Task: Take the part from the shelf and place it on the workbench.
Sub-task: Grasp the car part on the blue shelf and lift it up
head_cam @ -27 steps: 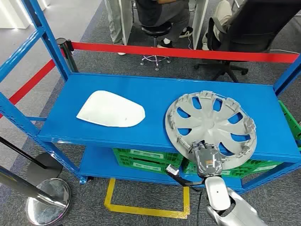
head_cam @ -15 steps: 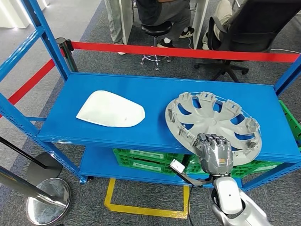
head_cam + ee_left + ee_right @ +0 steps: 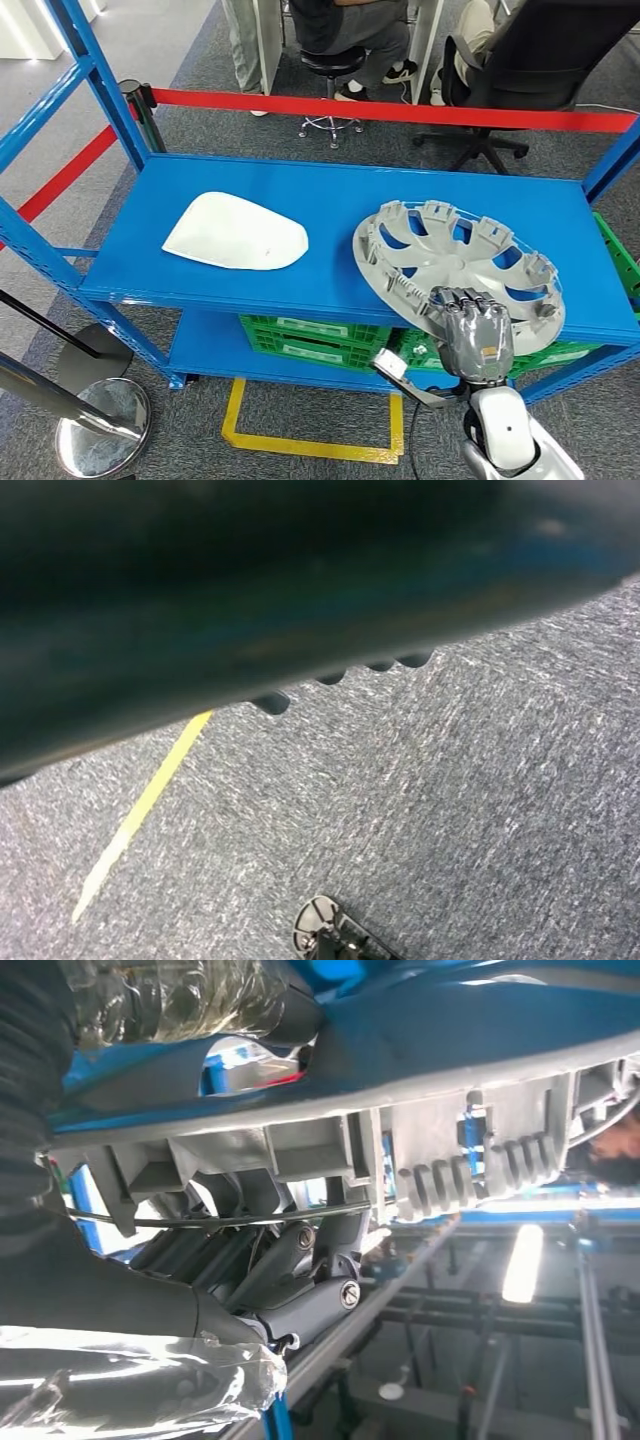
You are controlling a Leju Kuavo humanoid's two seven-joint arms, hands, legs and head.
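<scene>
- The round grey plastic wheel cover [image 3: 458, 273] is lying at the right end of the blue metal shelf [image 3: 324, 200], its near rim tilting up and overhanging the front edge.
- The right hand [image 3: 472, 333] is grasping that near rim, fingers curling over it [image 3: 226, 1200].
- The cover is extending away from the hand, over the shelf.
- I cannot tell the left hand's state.

Bare shelf [image 3: 332, 215] between white panel [image 3: 235, 232] and hubcap [image 3: 460, 270].
</scene>
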